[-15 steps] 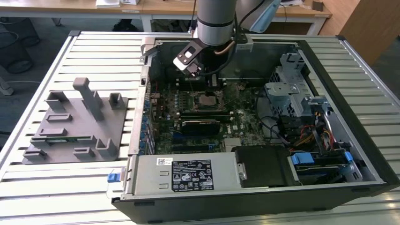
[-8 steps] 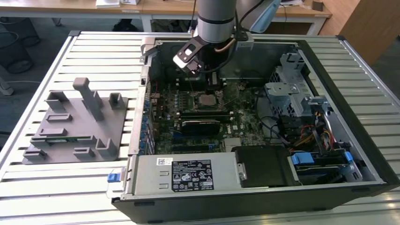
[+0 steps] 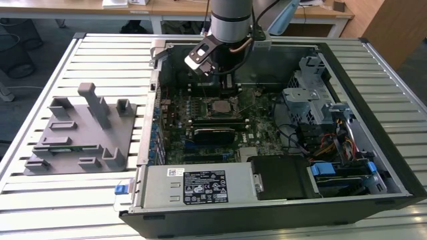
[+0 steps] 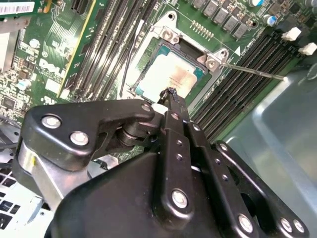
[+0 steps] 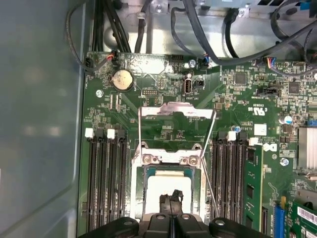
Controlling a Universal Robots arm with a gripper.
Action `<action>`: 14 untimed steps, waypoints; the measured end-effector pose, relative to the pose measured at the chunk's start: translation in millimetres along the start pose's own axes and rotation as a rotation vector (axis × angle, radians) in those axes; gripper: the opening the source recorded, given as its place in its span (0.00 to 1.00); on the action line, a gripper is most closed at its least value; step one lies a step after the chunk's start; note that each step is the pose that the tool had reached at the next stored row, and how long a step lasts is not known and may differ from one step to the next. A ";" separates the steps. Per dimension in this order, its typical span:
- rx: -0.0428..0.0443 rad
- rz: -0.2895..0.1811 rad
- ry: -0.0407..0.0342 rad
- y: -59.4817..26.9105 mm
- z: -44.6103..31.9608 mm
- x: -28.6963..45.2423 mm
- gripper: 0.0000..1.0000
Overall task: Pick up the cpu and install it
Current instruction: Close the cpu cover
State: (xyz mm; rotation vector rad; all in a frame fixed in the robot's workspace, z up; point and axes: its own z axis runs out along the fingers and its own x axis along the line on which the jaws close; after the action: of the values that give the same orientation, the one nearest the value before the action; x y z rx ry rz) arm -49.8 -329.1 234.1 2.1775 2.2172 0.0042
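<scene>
The cpu [image 4: 166, 74], a small square chip with a silvery top and a pale rim, lies flat in the open socket [image 5: 143, 171] on the green motherboard. The same cpu [image 5: 158, 187] appears under my fingertips in the first wrist view, and it shows in the exterior view [image 3: 219, 106] in the middle of the open computer case. My gripper [image 4: 171, 93] hangs just above the chip with its two black fingers pressed together and nothing between them. From the exterior view, the gripper [image 3: 227, 86] reaches down into the case at its far side.
The socket's metal load plate [image 5: 176, 111] is flipped open, and its thin lever [image 5: 208, 148] stands free. Memory slots [image 5: 106, 173] flank the socket. A grey tray [image 3: 80, 132] holding a green memory strip [image 3: 67, 147] sits at the exterior view's left. Case walls, cables [image 3: 320, 145] and the power supply [image 3: 200, 185] surround the board.
</scene>
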 end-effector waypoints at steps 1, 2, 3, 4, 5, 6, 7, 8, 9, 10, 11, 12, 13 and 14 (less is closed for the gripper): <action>-0.0002 0.000 0.0005 0.0 -0.1 0.0 0.11; 0.0000 0.000 0.0003 0.0 -0.6 0.0 0.11; -0.0001 0.000 0.0005 0.0 -1.1 0.0 0.11; 0.0000 0.000 0.0005 0.1 -1.7 0.0 0.11; -0.0001 0.000 0.0005 0.1 -2.3 0.0 0.11; -0.0001 0.000 0.0005 0.1 -3.1 0.0 0.11; 0.0000 0.000 0.0005 0.1 -3.8 0.0 0.11; 0.0000 0.000 0.0004 0.1 -4.7 0.0 0.11; 0.0000 0.000 0.0004 0.1 -5.2 0.0 0.11; 0.0000 0.000 0.0005 0.1 -5.6 -0.1 0.11; -0.0001 0.000 0.0005 0.2 -5.9 -0.1 0.11; -0.0001 0.000 0.0005 0.2 -6.4 -0.1 0.11; 0.0000 0.000 0.0003 0.2 -6.9 0.0 0.11; -0.0001 0.000 0.0003 0.2 -7.3 -0.1 0.11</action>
State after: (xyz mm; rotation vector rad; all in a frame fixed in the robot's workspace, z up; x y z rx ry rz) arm -49.8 -329.0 241.4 2.1776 2.2173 0.0046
